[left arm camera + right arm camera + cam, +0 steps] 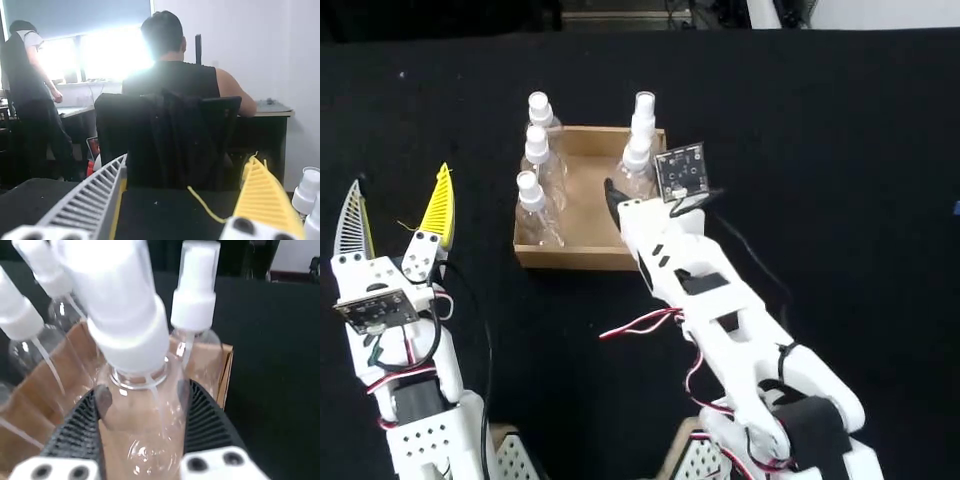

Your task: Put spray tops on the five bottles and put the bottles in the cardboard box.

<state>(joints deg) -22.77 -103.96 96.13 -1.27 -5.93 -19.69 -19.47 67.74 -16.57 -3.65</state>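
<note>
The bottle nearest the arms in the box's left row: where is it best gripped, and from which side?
Probably the clear shoulder just under its spray top, coming from the box's near side. The bottle stands upright, its base sits down inside the cardboard box, and another bottle stands close behind it.

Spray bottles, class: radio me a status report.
Left gripper open, beside the cardboard box. Right gripper shut on a capped spray bottle at the box. Nothing in the way.
</note>
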